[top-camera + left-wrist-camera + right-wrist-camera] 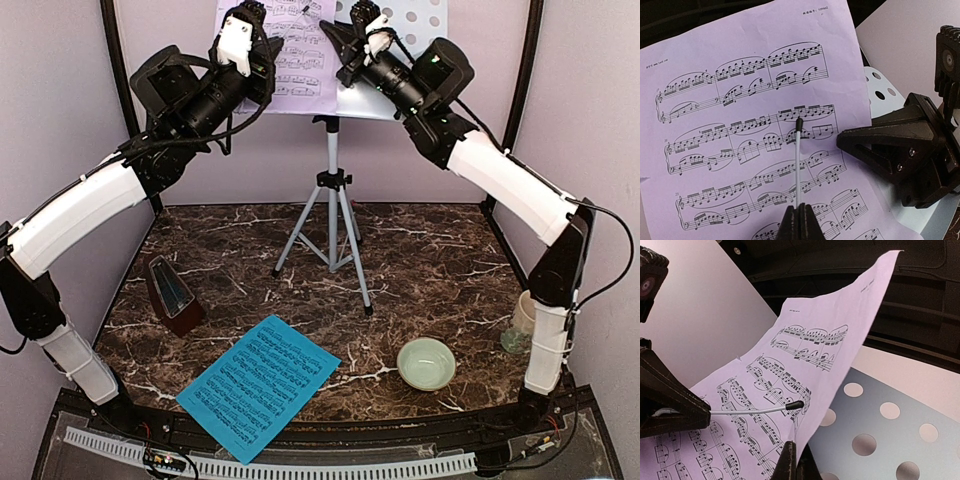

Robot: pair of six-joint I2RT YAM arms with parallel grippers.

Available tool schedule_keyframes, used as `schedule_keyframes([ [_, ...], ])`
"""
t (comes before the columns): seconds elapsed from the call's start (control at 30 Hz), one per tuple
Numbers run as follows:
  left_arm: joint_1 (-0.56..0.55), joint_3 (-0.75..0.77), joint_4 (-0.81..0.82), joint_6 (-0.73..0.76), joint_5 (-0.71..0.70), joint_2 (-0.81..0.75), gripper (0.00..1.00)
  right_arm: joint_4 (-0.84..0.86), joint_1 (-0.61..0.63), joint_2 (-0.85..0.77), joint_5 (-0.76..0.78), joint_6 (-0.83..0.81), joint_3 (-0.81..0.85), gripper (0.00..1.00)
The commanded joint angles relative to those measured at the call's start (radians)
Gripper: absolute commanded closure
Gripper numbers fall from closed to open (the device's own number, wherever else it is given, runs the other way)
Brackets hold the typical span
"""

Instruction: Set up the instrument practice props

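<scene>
At the top of the silver music stand (332,170), the left arm's fingers (799,214) pinch shut on the thin wire page clip (797,160) lying across the lavender sheet (295,60). The right arm's fingers (792,454) pinch that sheet's right edge up off the perforated white desk (892,437). Below on the marble tabletop (430,250), the cyan sheet (260,385) lies flat near the front and the metronome (172,293) sits at the left.

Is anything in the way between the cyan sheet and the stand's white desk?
Nothing lies on the cyan sheet, but the lavender page, left gripper and right gripper crowd the front of the desk.
</scene>
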Motion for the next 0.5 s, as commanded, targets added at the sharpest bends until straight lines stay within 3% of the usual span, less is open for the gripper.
schedule_keyframes([
  [0.0, -0.001, 0.001, 0.014, -0.001, 0.019, -0.044, 1.00, 0.070, -0.007, 0.022, -0.020, 0.015, 0.034, 1.00],
  [0.37, -0.001, 0.007, 0.012, -0.002, 0.021, -0.039, 1.00, 0.098, -0.008, 0.044, -0.048, 0.032, 0.046, 0.99],
  [0.47, -0.001, 0.009, 0.009, -0.005, 0.023, -0.039, 1.00, 0.108, -0.008, 0.045, -0.055, 0.029, 0.041, 0.93],
])
